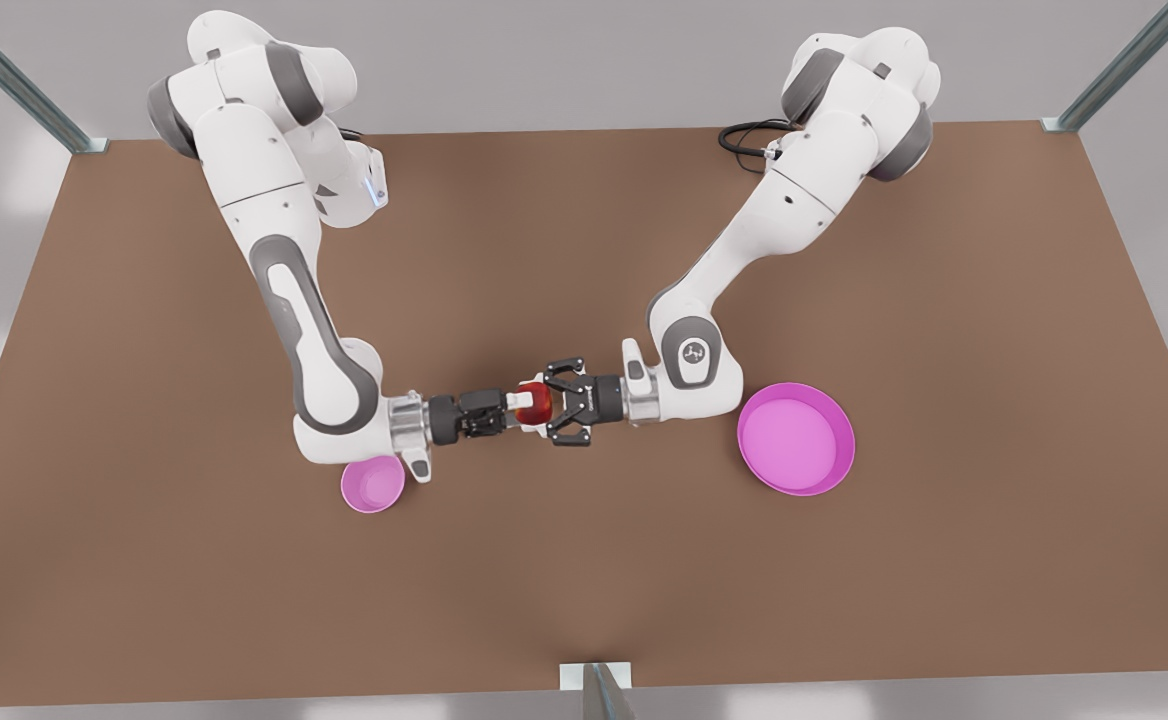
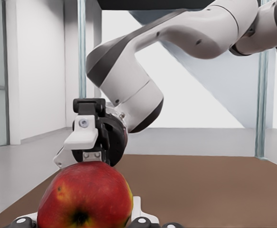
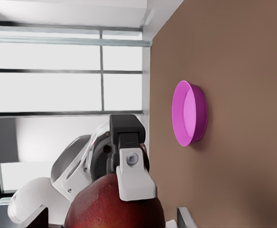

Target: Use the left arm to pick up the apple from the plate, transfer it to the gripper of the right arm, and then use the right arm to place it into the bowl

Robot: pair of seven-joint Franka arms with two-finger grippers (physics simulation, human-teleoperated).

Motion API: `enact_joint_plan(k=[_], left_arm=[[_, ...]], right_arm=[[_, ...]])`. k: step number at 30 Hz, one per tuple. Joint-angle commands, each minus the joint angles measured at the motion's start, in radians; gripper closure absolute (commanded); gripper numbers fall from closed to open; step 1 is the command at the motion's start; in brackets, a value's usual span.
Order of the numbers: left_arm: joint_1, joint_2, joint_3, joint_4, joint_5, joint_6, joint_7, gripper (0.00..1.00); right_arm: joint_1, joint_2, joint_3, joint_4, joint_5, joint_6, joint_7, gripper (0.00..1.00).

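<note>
**Now handing over: the apple is hanging between the two grippers**

Starting at the front view's left, the bowl (image 1: 374, 490) is sitting on the worktop (image 1: 644, 580), partly under the right arm's wrist. Just beside it, the right gripper (image 1: 516, 405) is reaching level toward the middle and touching the apple (image 1: 536, 402); I cannot tell whether it is clamping yet. The apple is hanging in the air above the worktop, roughly midway between bowl and plate. From the other side the left gripper (image 1: 549, 404) is pinching it, jaws spread around its width. Farther right, the plate (image 1: 844, 450) is lying bare.

By my judgement the transfer step is under way. The next move is calling for the right gripper to be gripping firmly before the left one lets go and backs off; after that the right arm is carrying the apple over to the nearby bowl.
</note>
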Motion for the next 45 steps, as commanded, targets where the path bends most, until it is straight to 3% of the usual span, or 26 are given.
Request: enact_joint_plan(k=[1,16,22,24,27,39,42,45], left_arm=[[-0.001,-0.001,-0.001,0.001,0.007,0.002,0.158,0.33],[-0.004,0.0,0.001,0.001,0.007,0.002,0.163,0.29],[-0.004,-0.001,0.001,0.001,0.007,0.002,0.163,0.27],[-0.004,-0.001,0.001,0.001,0.007,0.004,0.163,0.19],[-0.01,-0.001,0.001,0.001,0.008,0.022,0.158,0.0],[0.013,-0.006,0.007,-0.012,0.025,0.033,0.15,0.0],[0.119,-0.018,0.008,-0.038,0.186,-0.029,0.006,0.0],[0.321,-0.019,0.013,-0.038,0.776,-0.108,-0.662,0.0]], right_arm=[[0.001,-0.001,0.006,-0.001,0.0,0.007,-0.013,0.0],[0.014,0.0,0.063,-0.026,0.003,0.128,-0.023,0.04],[0.014,-0.001,0.066,-0.026,0.004,0.128,-0.023,0.31],[0.014,-0.001,0.066,-0.026,0.003,0.128,-0.023,0.4],[0.014,-0.001,0.067,-0.026,0.004,0.126,-0.023,0.4],[-0.034,-0.003,0.058,-0.021,-0.042,0.111,-0.02,0.4],[-0.079,-0.007,0.056,-0.021,-0.098,0.106,-0.013,0.4],[-0.132,-0.006,0.055,-0.02,-0.118,0.108,-0.013,0.4]])
